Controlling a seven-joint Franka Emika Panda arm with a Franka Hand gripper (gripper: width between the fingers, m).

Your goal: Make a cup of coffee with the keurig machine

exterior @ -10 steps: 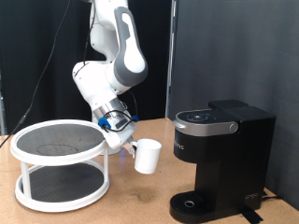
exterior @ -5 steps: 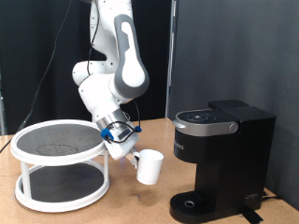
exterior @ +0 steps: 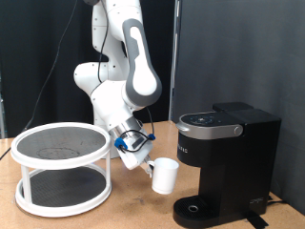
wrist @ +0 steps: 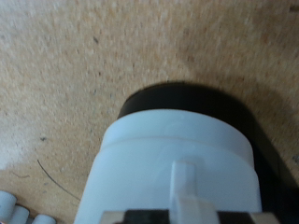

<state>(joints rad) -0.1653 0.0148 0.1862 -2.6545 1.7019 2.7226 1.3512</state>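
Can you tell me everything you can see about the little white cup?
The cup is a small plain white mug, smooth like ceramic. It hangs in the air, a bit tilted, above the wooden table, touching nothing beneath. The gripper holds it by the side facing the exterior view's left. It sits just left of the black keurig machine, near its round drip base. In the wrist view the cup fills the lower middle of the picture, with its handle seen as a raised white strip.

The exterior camera stands off to my side above tabletop [exterior: 124, 215] height, looking down, taking in my arm and end effector [exterior: 143, 160] from a moderate distance. My wrist camera looks along my fingers, very close to the cup [wrist: 173, 168]. Both views share the cup [exterior: 164, 176] and tabletop [wrist: 65, 65].
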